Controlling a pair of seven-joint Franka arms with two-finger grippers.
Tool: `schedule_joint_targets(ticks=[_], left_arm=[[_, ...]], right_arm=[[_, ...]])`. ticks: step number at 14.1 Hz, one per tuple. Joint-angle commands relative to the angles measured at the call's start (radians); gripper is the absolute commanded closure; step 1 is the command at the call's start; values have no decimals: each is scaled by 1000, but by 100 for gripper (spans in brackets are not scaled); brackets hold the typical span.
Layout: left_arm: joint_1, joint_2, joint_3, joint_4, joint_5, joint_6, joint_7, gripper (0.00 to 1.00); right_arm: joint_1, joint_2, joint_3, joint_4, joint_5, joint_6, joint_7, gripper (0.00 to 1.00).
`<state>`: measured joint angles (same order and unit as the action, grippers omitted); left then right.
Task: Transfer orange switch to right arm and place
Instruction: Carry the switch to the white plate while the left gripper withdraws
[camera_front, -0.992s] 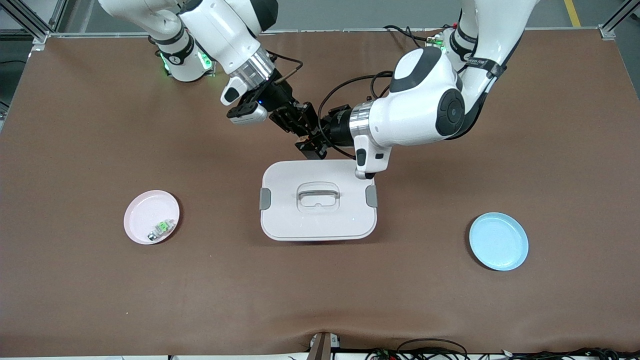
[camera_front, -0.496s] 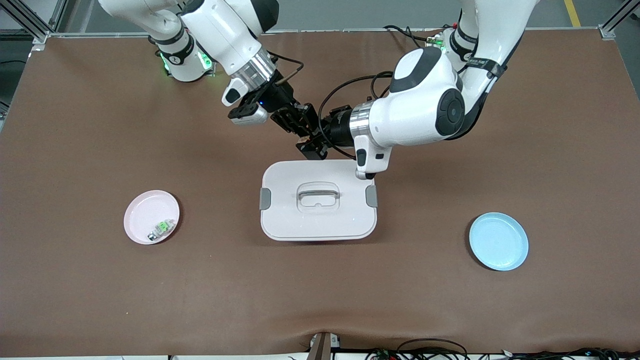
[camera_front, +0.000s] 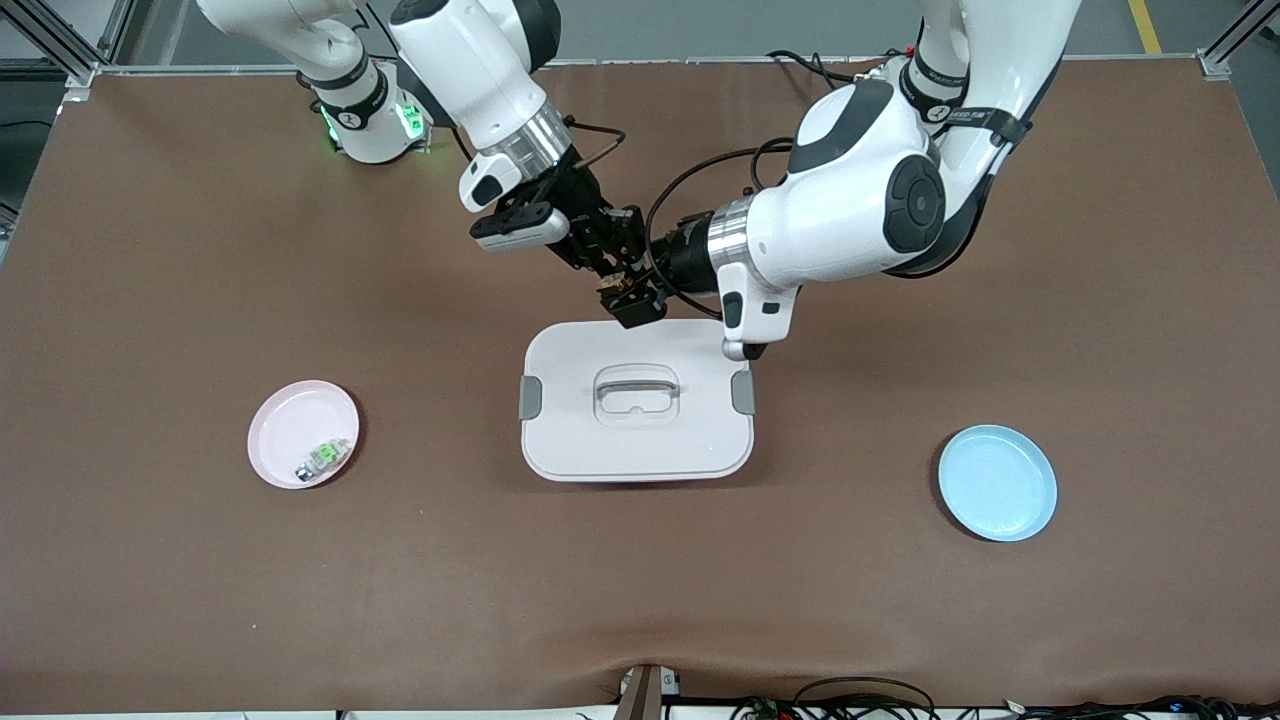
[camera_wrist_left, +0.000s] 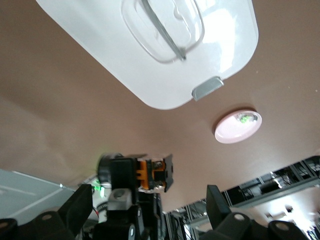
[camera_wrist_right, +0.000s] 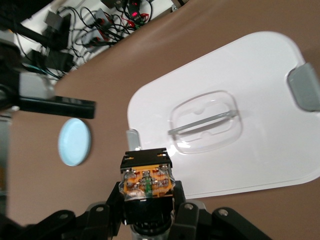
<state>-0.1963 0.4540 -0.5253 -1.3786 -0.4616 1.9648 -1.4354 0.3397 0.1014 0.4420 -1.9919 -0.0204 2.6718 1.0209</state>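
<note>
The orange switch (camera_front: 620, 288) is a tiny black block with an orange middle, held in the air over the edge of the white lidded box (camera_front: 636, 440) that lies farthest from the front camera. My right gripper (camera_front: 612, 278) is shut on it; in the right wrist view the switch (camera_wrist_right: 146, 177) sits between the fingers of the right gripper (camera_wrist_right: 146, 196). My left gripper (camera_front: 635, 297) is open, its fingers (camera_wrist_left: 82, 207) spread wide on either side of the switch (camera_wrist_left: 150, 174) without touching it.
A pink plate (camera_front: 290, 420) holding a tiny green-and-white part (camera_front: 320, 458) lies toward the right arm's end. A light blue plate (camera_front: 997, 483) lies toward the left arm's end. The box has a clear handle (camera_front: 636, 386) and grey clips.
Both grippers have shifted a little toward the left arm's end of the table, staying together over the box's edge. The plates and the box have not moved.
</note>
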Motion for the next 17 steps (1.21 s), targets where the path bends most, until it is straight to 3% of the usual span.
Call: schedule_joint_targets(ticks=[1,5,9,17], left_arm=[[49,-37,-2,0,66,-87,-7,0],[104,-109,2,-2,165,-156,105,0],[176,-115,2,-2,253,-222,182,0],[334,-115,2,-4,481,-316,538,0]], right_arm=[[-2,67,-2,131,-111,-189,-164,100],[-37,69,-8,151,-115,-340,-590,100],[-103,67,-8,151,-113,-505,-867,100],[-278,43,-3,99,-98,-579,-1329,100]])
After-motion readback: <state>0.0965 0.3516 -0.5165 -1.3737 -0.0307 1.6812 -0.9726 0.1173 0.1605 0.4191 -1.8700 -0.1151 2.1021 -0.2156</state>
